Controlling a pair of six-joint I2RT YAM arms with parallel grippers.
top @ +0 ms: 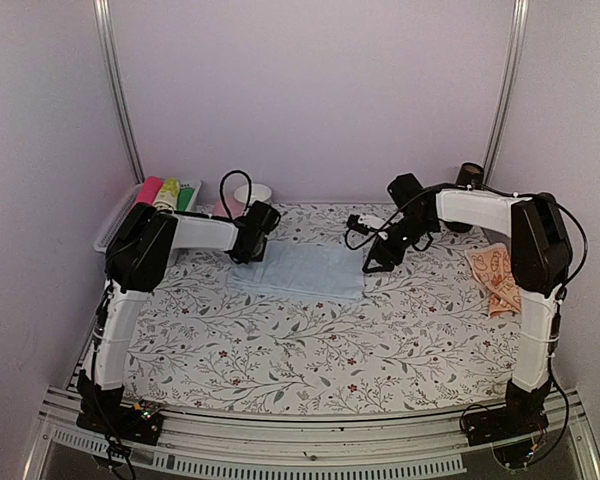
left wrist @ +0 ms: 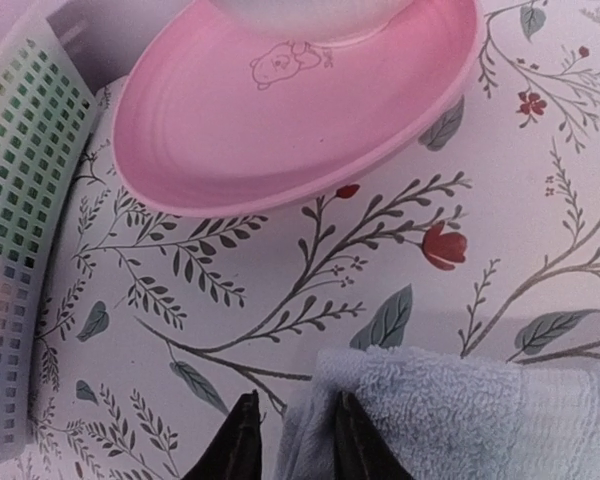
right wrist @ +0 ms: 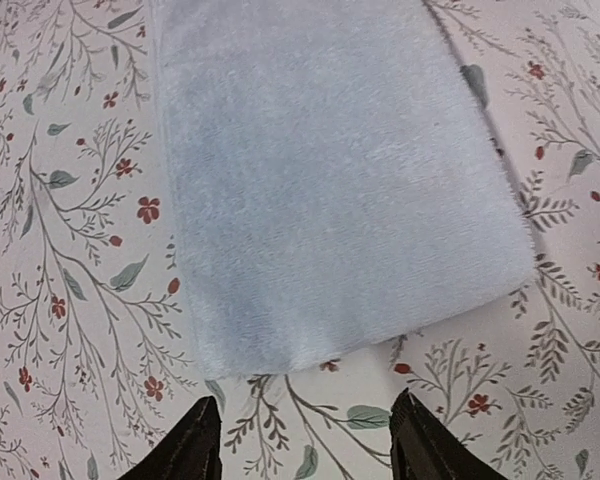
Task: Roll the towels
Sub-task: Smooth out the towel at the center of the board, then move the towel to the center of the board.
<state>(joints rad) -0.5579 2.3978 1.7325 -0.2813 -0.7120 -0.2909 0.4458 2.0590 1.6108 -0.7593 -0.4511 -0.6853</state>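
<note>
**Starting the roll of the blue towel from one short end**

The pale blue towel (top: 298, 270) lies flat on the floral table sheet (top: 280, 350), in the middle of the top view. The peach towel (top: 493, 275) waits crumpled at the right edge of that view, well apart from both grippers.

The step in hand is, I judge, to take one short end of the blue towel and begin to turn it over. To do it well, the two corners of that end should rise together, so the first turn is straight and tight; a crooked first turn gives a cone, not a roll. The other end should stay flat and not slide.

In the left wrist view the left gripper (left wrist: 295, 400) is at the bottom of the frame, with its fingers near together. The towel's corner comes in from the lower right and its edge reaches between them. Whether they really pinch it, I cannot tell. The pink plate (left wrist: 280, 120) is near, in the upper part of the frame.

The right gripper (right wrist: 305, 400) is spread wide and holds nothing. The towel's end lies just above its fingertips in the right wrist view, not touching.
</note>
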